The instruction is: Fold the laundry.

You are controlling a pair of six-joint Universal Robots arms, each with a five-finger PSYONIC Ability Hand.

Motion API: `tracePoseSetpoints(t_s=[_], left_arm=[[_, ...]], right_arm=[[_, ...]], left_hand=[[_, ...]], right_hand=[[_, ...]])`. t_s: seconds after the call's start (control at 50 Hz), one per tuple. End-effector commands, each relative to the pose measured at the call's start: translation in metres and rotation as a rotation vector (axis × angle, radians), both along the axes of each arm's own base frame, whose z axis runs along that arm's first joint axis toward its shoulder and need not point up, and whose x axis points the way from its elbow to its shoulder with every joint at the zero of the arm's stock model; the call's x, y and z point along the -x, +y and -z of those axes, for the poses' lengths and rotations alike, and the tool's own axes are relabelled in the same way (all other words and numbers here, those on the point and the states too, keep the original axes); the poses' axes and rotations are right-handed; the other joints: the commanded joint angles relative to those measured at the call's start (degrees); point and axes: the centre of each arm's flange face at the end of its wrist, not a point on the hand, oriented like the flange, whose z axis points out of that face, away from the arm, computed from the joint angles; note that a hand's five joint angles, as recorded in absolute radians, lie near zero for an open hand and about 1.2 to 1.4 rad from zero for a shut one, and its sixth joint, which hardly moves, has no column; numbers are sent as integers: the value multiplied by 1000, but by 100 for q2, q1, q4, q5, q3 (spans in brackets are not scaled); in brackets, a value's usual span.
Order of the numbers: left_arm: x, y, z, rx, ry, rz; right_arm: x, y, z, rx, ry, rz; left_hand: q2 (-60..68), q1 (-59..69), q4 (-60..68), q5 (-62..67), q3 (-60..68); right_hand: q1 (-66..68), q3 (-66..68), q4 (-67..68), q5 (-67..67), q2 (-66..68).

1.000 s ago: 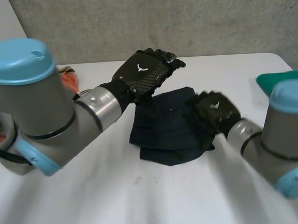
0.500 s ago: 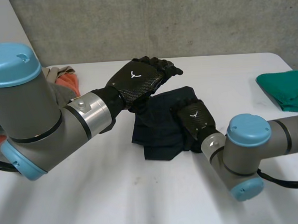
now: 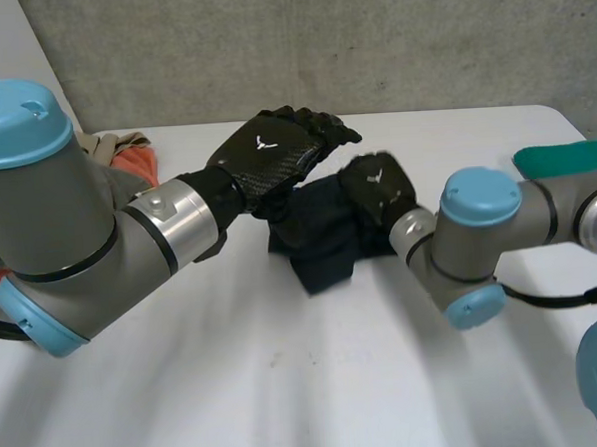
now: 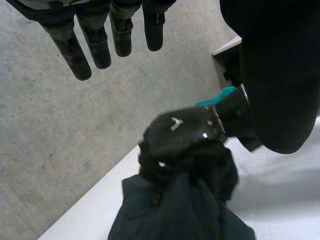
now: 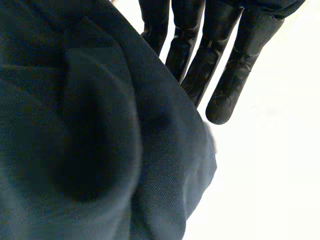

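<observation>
The white bench [image 3: 287,384] is smooth and matte. Near its middle lies the cloth [image 3: 320,250], dark navy and of a soft woven fabric, bunched into a thick lump with rounded folds.

The right hand [image 3: 375,187], black with a carbon-weave back, sits on the cloth's 2 o'clock edge. In the right wrist view its fingers [image 5: 220,60] are straight and close together. The cloth is draped over the palm side and hides the thumb.

The left hand [image 3: 270,157] hovers over the cloth's 11 o'clock corner with its fingers [image 4: 95,45] straight and slightly spread, holding nothing.

Farther away, a folded green cloth [image 3: 560,157] lies at 3 o'clock and an orange and beige pile [image 3: 135,164] at 10 o'clock. Behind them is a rough concrete wall [image 3: 369,40].
</observation>
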Motion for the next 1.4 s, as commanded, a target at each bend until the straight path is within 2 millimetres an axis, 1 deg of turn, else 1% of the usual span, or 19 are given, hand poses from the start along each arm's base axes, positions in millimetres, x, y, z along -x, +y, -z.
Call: tracePoseSetpoints(t_s=[0.02,0.18,0.26,0.38,0.44,0.56,0.6,0.68,0.78,0.84,0.86,1.0,1.06,1.1,1.12,1.16,1.2,1.24,1.4], left_arm=[[-3,-1,-5,10,7,-8],[-3,-1,-4,-7,15,-9],[-3,-1,-3,-10,13,-9],[-4,-2,-3,-12,13,-12],[-4,-2,-3,-12,13,-12],[-4,-1,2,-23,7,-12],[-5,-1,3,-24,6,-12],[-7,-5,3,-26,6,-25],[-13,-12,0,-18,10,-48],[-13,-12,-3,-10,15,-48],[-14,-11,-6,-3,18,-49],[-14,-11,-10,4,28,-48],[-13,-10,-12,1,39,-47],[-13,-10,-15,-1,46,-45],[-13,-9,-15,-1,47,-45],[-13,-9,-15,-3,49,-44],[-12,-8,-15,-5,50,-42],[-12,-8,-15,-5,50,-41],[-10,-5,-15,-4,49,-33]], right_arm=[[11,-13,-11,1,0,29],[12,-6,19,-97,45,-14],[14,-7,21,-100,48,-11],[13,-7,21,-95,54,-23],[12,-8,23,-87,63,-30],[12,-17,30,-73,71,-60],[11,-20,30,-63,67,-64],[13,-36,17,-7,42,-62],[34,-78,-28,161,-32,-6],[45,-92,-52,253,-65,18],[54,-101,-67,313,-89,37],[112,-141,-114,469,-187,141],[135,-152,-122,488,-199,174],[160,-163,-124,496,-195,207],[169,-167,-124,495,-192,217],[202,-178,-117,486,-167,239],[218,-183,-111,472,-152,242],[248,-191,-91,425,-136,242],[319,-202,-41,297,-156,245]], left_hand=[[107,175,174,13,16],[90,158,157,-4,-1],[90,158,157,-4,-1],[90,158,157,-4,-1],[90,158,157,-4,-1],[90,158,157,-4,-1],[90,158,157,-4,-1],[90,158,157,-4,-1],[90,158,157,-4,-1],[107,175,174,13,16],[107,175,174,13,16],[107,175,174,13,16],[107,175,174,13,16],[107,175,174,13,16],[107,175,174,13,16],[107,175,174,13,16],[107,175,174,13,16],[107,175,174,13,16],[124,192,191,30,33]], right_hand=[[-387,-1727,-1753,2640,-1680],[-1869,-3208,-3234,1158,-3161],[-2743,-4082,-4108,284,-4036],[-2729,-4069,-4095,298,-4022],[-2059,-3398,-3425,968,-3352],[2557,1218,1192,5584,1265],[2564,1224,1198,5591,1271],[2564,1224,1198,5591,1271],[2564,1224,1198,5591,1271],[2564,1224,1198,5591,1271],[2564,1224,1198,5591,1271],[2564,1224,1198,5591,1271],[2564,1224,1198,5591,1271],[2564,1224,1198,5591,1271],[2564,1224,1198,5591,1271],[2564,1224,1198,5591,1271],[2564,1224,1198,5591,1271],[2564,1224,1198,5591,1271],[2564,1224,1198,5591,1271]])
